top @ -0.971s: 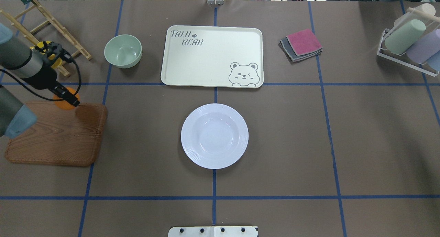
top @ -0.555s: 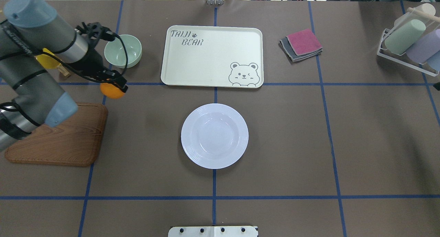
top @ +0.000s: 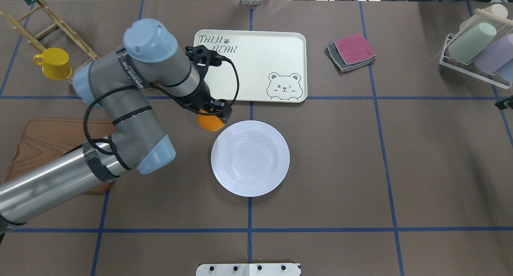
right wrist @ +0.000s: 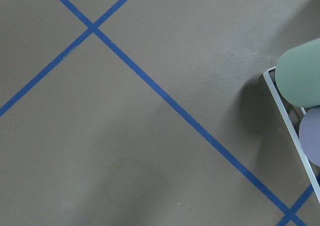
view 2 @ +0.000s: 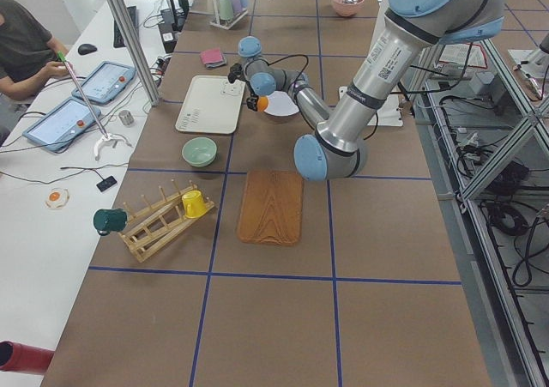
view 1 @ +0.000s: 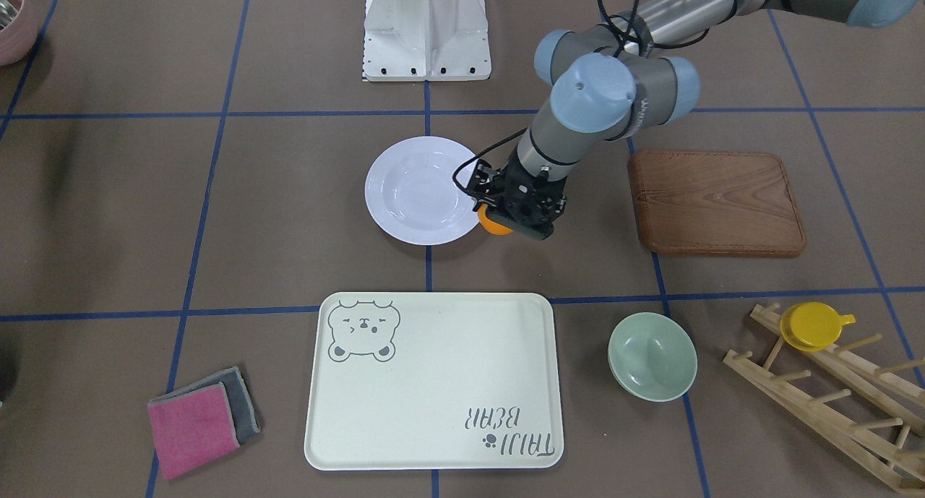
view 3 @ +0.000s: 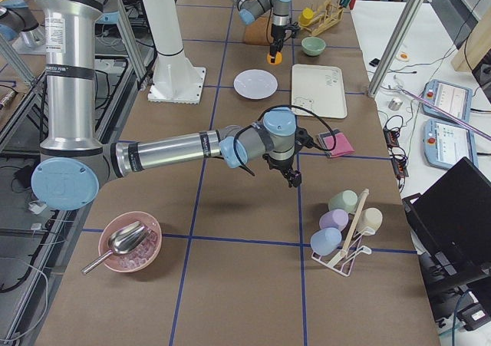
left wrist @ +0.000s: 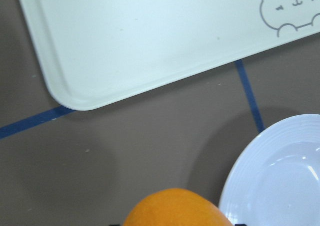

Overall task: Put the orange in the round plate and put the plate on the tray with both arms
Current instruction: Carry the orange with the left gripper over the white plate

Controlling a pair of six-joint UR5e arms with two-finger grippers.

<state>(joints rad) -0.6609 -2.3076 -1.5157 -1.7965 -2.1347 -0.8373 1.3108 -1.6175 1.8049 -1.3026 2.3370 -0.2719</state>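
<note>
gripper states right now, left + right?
Left gripper: closed on the orange, just beside the plate.
Right gripper: fully open, holding nothing.

Blue tape lines [right wrist: 165,97], green cup [right wrist: 302,78] at right

The small bright orange [top: 210,123] is gripped in the left hand [top: 213,112] above the counter, just beside the rim of the round plate [top: 250,158]. This glossy white plate is laid flat at mid-counter. The cream tray [top: 248,67] is set flat nearer the edge opposite the robot, apart from the plate.
</note>
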